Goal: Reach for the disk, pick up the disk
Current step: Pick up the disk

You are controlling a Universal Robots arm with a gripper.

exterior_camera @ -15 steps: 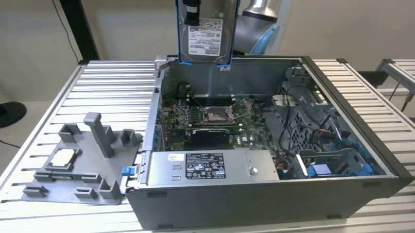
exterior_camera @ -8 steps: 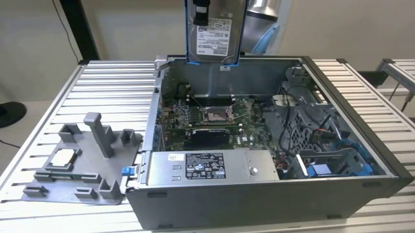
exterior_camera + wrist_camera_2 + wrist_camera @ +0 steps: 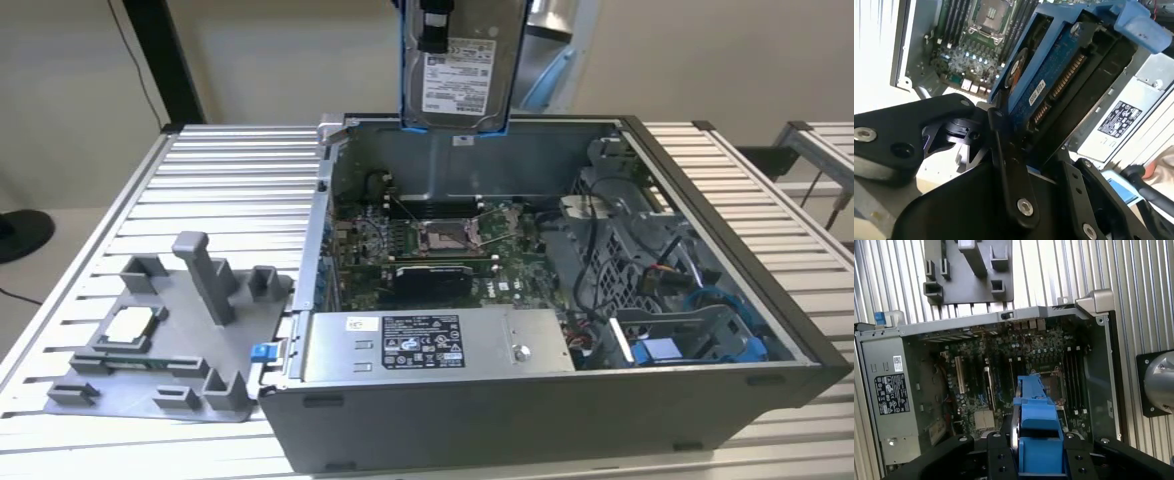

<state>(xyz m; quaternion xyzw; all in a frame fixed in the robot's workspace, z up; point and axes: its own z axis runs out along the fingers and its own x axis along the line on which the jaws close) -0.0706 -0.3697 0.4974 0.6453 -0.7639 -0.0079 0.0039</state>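
- The jaws pinch the disk, clamped across its broad flat faces in both wrist views.
- In the exterior view the disk hangs upright, clear of the open computer case, at 12 o'clock above its back wall.
- A grey fixture lies on the desk, at 8 o'clock of the case.

One disk, one pincer, one open computer case, one motherboard, one processor socket, one power supply, one grey fixture, one square chip, one slatted tabletop
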